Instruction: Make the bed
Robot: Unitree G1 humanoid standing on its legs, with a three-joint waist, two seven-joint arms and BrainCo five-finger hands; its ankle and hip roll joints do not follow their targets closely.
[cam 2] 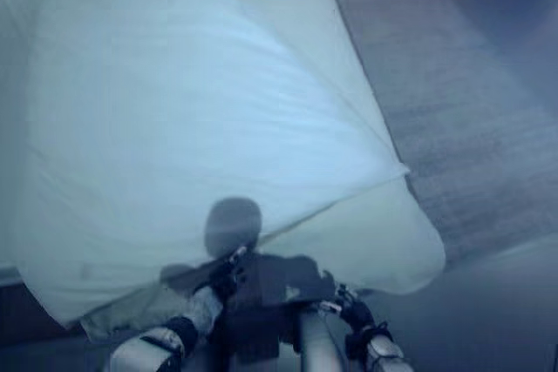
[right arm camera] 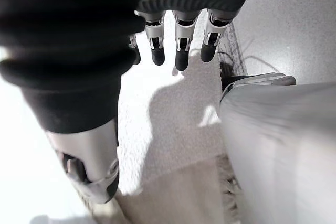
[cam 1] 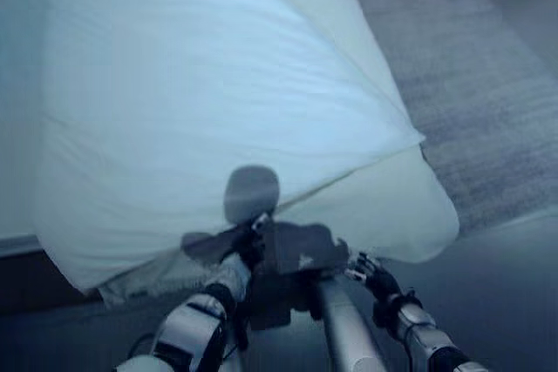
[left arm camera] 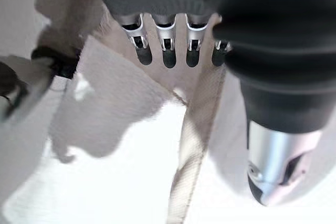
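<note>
The ground ahead is taken up by the bed [cam 1: 131,6], across which a broad white duvet [cam 1: 200,102] is spread. Its near right corner lies at the bed's right edge, away from both hands. To the right of the bed, an open strip of grey carpet [cam 1: 488,102] is left free, and bare floor [cam 1: 506,276] is seen off the bed's near right corner. Above the duvet nothing is set, so its surface can be passed over. The left hand [left arm camera: 168,51] is held with fingers straight above the cloth at the bed's near edge, and the right hand, fingers straight too, just off that edge, some room being left between them.
</note>
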